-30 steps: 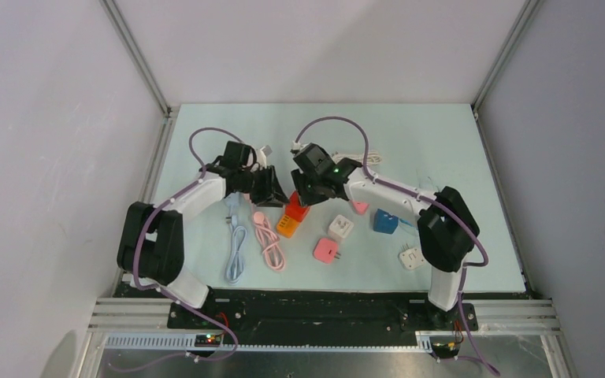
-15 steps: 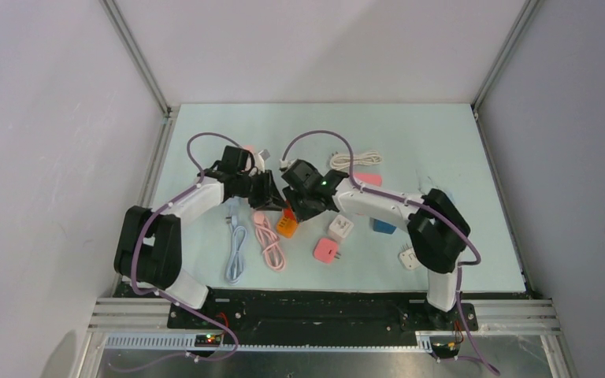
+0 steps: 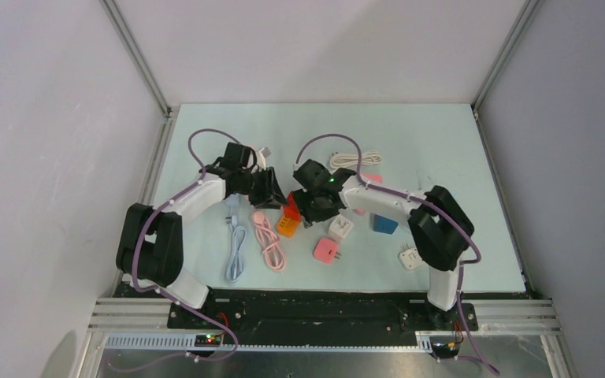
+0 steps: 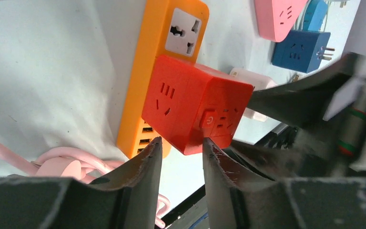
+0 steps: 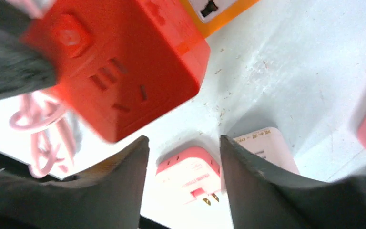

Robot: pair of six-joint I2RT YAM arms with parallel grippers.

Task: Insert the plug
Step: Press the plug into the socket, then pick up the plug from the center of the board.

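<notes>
A red cube plug [image 3: 291, 206] sits on the middle of the orange power strip [image 3: 287, 227]. I cannot see its pins. In the left wrist view the cube [image 4: 190, 102] covers the strip [image 4: 145, 81] below its free white socket. My left gripper [image 4: 181, 142] is partly open around the cube's lower corner, one fingertip [image 4: 155, 148] on each side. In the top view the left gripper [image 3: 276, 193] is just left of the cube. My right gripper [image 3: 309, 211] is open and empty just right of it. In the right wrist view the cube [image 5: 124, 71] lies up and left of that gripper [image 5: 183, 138].
A pink cube plug [image 3: 326, 250], a white cube [image 3: 340, 227], a blue cube [image 3: 385, 224] and a white adapter [image 3: 411, 257] lie to the right. A pink cable [image 3: 268, 240] and a blue cable [image 3: 236, 248] lie to the left. A white cable [image 3: 354, 159] and a pink strip [image 3: 370, 179] lie behind.
My right gripper pushed in leftward over the red cube, then drew back to the right and let it show again. The left gripper has stayed at the cube.
</notes>
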